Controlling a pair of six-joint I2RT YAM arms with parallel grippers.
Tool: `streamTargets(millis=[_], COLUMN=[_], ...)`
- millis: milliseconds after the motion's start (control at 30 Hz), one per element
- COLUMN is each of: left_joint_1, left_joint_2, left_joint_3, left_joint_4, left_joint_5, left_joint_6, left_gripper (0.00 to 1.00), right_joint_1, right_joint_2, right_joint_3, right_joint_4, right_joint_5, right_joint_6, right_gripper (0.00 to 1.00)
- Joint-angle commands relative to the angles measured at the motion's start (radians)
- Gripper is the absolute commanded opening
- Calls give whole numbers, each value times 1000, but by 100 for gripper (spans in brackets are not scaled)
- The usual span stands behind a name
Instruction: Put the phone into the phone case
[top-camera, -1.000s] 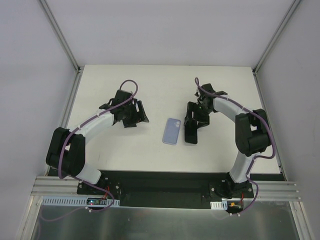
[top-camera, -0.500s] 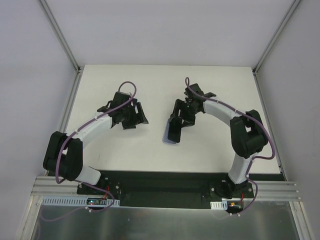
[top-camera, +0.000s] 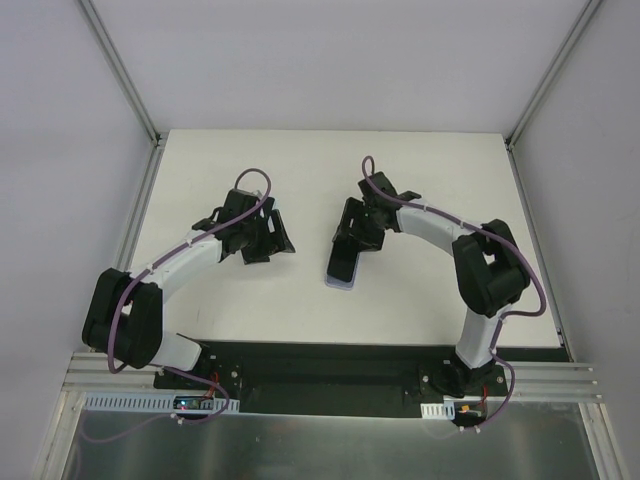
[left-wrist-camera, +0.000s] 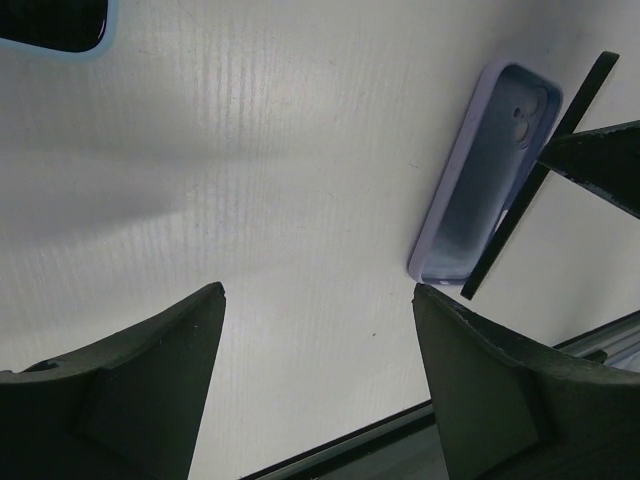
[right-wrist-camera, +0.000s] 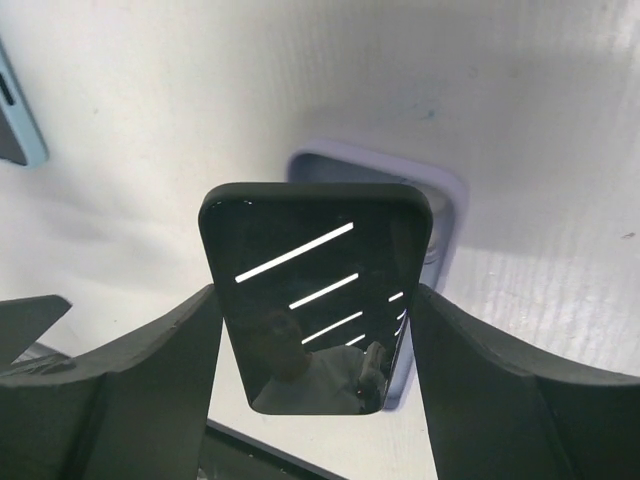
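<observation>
My right gripper (top-camera: 356, 232) is shut on the black phone (top-camera: 345, 257), gripping its two long edges. It holds the phone screen-up and tilted just above the lavender phone case (top-camera: 340, 283), which lies open side up on the white table. In the right wrist view the phone (right-wrist-camera: 310, 250) covers most of the case (right-wrist-camera: 445, 215); I cannot tell whether they touch. My left gripper (top-camera: 274, 236) is open and empty, left of the case. In the left wrist view the case (left-wrist-camera: 487, 170) lies beyond my left gripper (left-wrist-camera: 318, 290), with the phone's thin edge (left-wrist-camera: 530, 185) over it.
A second dark device with a light blue rim (left-wrist-camera: 50, 25) lies on the table near my left gripper; it also shows at the left edge of the right wrist view (right-wrist-camera: 20, 130). The table's black front rail (top-camera: 320, 360) runs below.
My right gripper has carried the phone leftwards, from beside the case to over it. My left gripper has shifted slightly and stays open.
</observation>
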Motion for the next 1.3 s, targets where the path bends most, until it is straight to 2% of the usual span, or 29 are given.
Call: streamTargets(millis=[0,233,400,533,733,1267], left_joint_1=[4,4,4,4,4,4], left_joint_2=[-45,-56,-50,-47,-41,10], left_joint_3=[2,-15,-12,-7,-7,23], left_joint_4=[17,24,26,27,29,63], left_joint_5=[-18,-21,-15,-12,-12,31], left_joint_6=[-7,-16,-22,-24,-25,-24], left_gripper=[75,76,76,76,76,73], right_joint_1=[18,33,51,59,68,67], right_joint_2=[8,15,11,6,-12,-89], right_joint_3=[-8,-22,-18,1,19,50], right_joint_4=[-1,-39,-64,-96,-130,-194], right_joint_5=[64,114,156,183,249,310], right_joint_6=[5,-17,-8,-4,11,-43], right_gripper=[54,55,63,73,82,84])
